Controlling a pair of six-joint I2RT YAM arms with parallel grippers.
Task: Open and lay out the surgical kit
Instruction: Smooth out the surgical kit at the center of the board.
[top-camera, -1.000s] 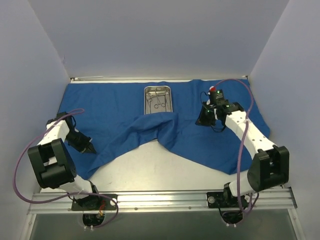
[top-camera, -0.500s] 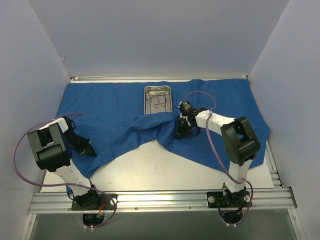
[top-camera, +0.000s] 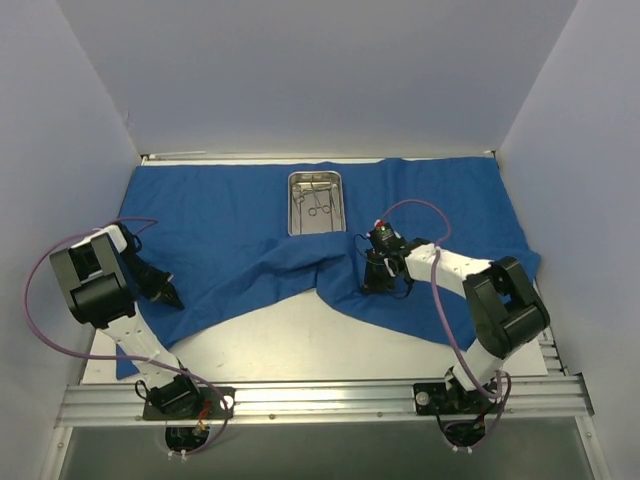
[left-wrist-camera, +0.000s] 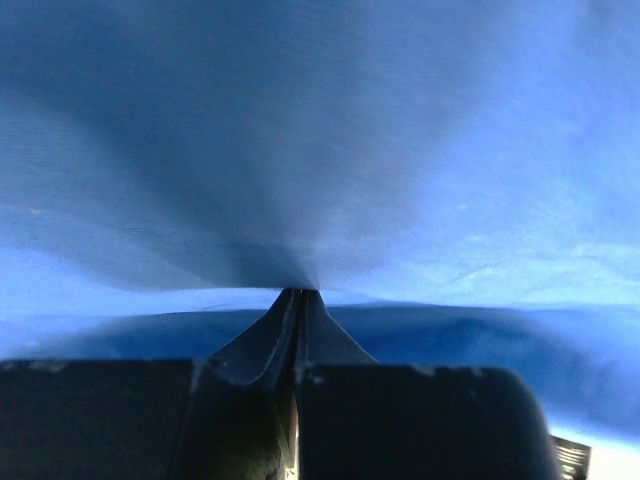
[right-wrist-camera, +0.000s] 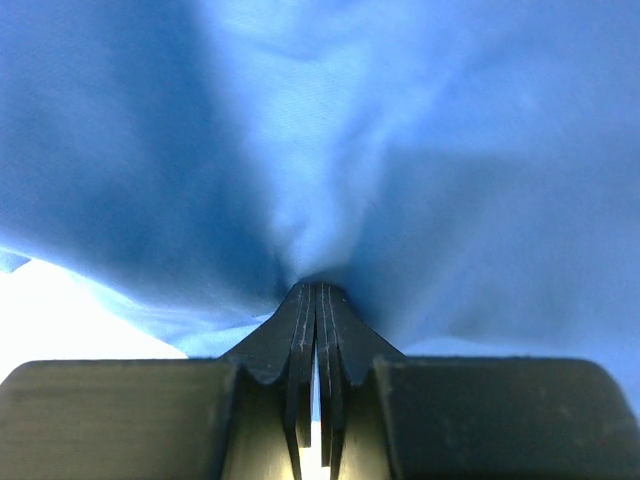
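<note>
The deep-blue drape (top-camera: 220, 220) lies opened over the table. The shiny steel tray (top-camera: 340, 205) sits on it at the back centre, with thin silver ring-handled instruments (top-camera: 316, 203) inside. My left gripper (top-camera: 171, 297) is shut on the drape's near-left edge; in the left wrist view its fingertips (left-wrist-camera: 296, 293) pinch the blue cloth (left-wrist-camera: 320, 150). My right gripper (top-camera: 371, 282) is shut on a drape fold just right of centre; in the right wrist view its tips (right-wrist-camera: 316, 288) grip bunched cloth (right-wrist-camera: 330, 180).
White bare tabletop (top-camera: 300, 325) shows in front of the drape's near edge. Pale walls enclose the left, back and right sides. A metal rail (top-camera: 320, 400) with both arm bases runs along the near edge.
My right gripper has moved from the right side of the drape towards the centre, then nearer. My left arm has swung its elbow left, and the drape's near-left corner now reaches further forward.
</note>
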